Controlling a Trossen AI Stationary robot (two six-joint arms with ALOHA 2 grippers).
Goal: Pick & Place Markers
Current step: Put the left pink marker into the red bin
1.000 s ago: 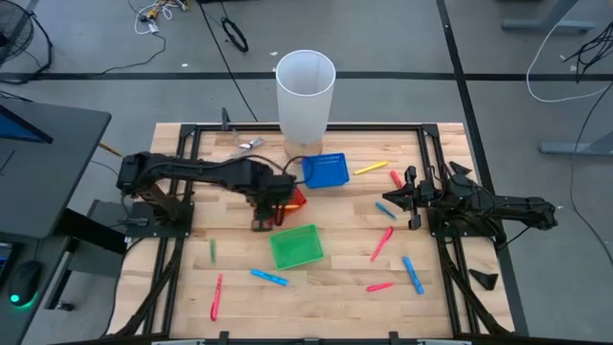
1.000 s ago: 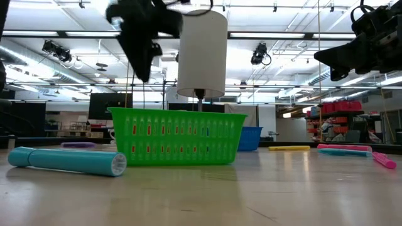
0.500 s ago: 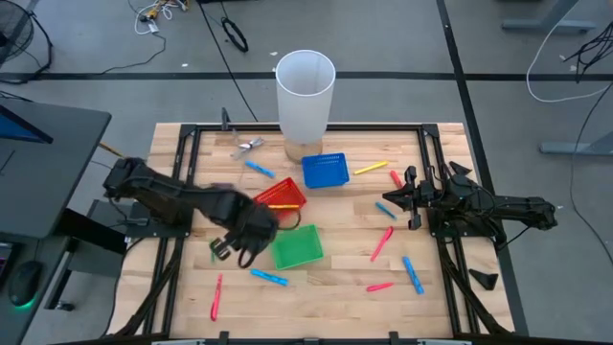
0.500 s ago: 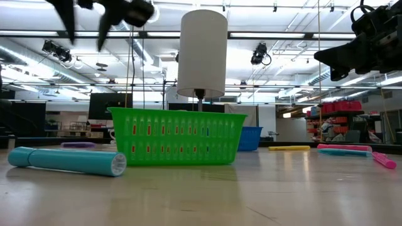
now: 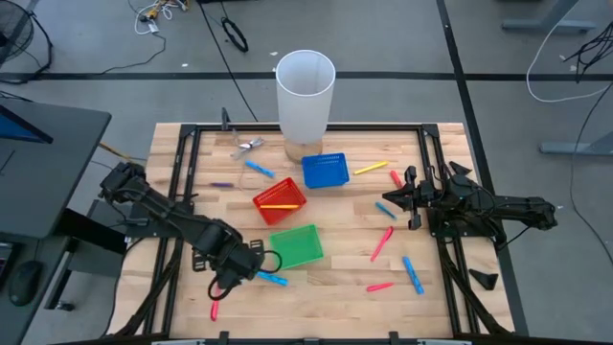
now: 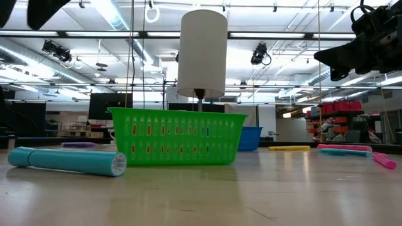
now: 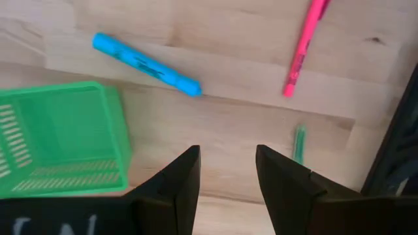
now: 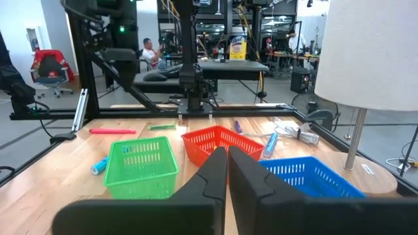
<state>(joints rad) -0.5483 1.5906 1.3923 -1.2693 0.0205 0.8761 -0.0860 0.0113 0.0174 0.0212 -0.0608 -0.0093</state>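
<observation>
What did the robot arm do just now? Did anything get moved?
The left gripper swung away from the red basket, past the green basket, toward the table's front left. Its fingers are open and empty above the wood. A yellow marker now lies in the red basket. The right gripper stayed put.

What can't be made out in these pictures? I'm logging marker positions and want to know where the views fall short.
- Green marker: in the high view the left gripper covers it; the left wrist view shows only part, past the fingers.
- Green basket: in the low view it blocks the red basket behind it.
- Pink marker: cut off by the left wrist picture's edge.
- Right gripper: waits at the table's right.
</observation>
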